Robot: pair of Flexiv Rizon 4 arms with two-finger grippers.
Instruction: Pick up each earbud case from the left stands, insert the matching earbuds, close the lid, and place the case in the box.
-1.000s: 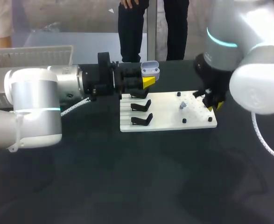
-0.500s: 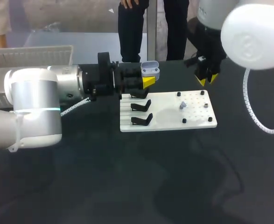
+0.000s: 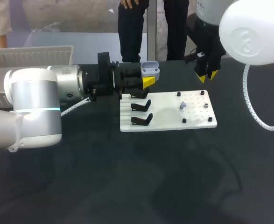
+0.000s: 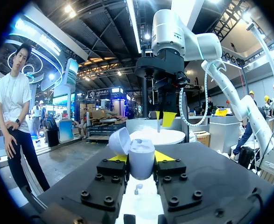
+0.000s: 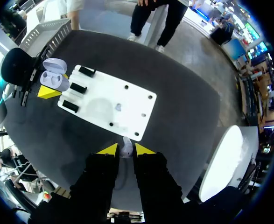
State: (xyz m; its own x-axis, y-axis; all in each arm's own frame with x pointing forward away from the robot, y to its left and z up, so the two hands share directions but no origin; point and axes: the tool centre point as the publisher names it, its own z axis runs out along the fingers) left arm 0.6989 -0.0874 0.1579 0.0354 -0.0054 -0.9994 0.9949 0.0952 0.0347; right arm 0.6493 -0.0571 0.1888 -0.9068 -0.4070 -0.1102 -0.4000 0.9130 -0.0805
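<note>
My left gripper holds a pale lilac earbud case with its lid up, level with the back left of the white board. In the left wrist view the case sits clamped between the yellow-tipped fingers, lid tilted back. My right gripper hangs above the board's back right corner. In the right wrist view a small pale earbud is pinched between its tips. A second earbud stands on the board among black pegs.
Three black stands sit on the board's left side. A white mesh box rests at the back left of the dark table. A person stands behind the table's far edge, not touching it.
My right gripper has risen from the board's right edge with the earbud and now hangs above the board's back right corner. The left arm and case have kept still.
</note>
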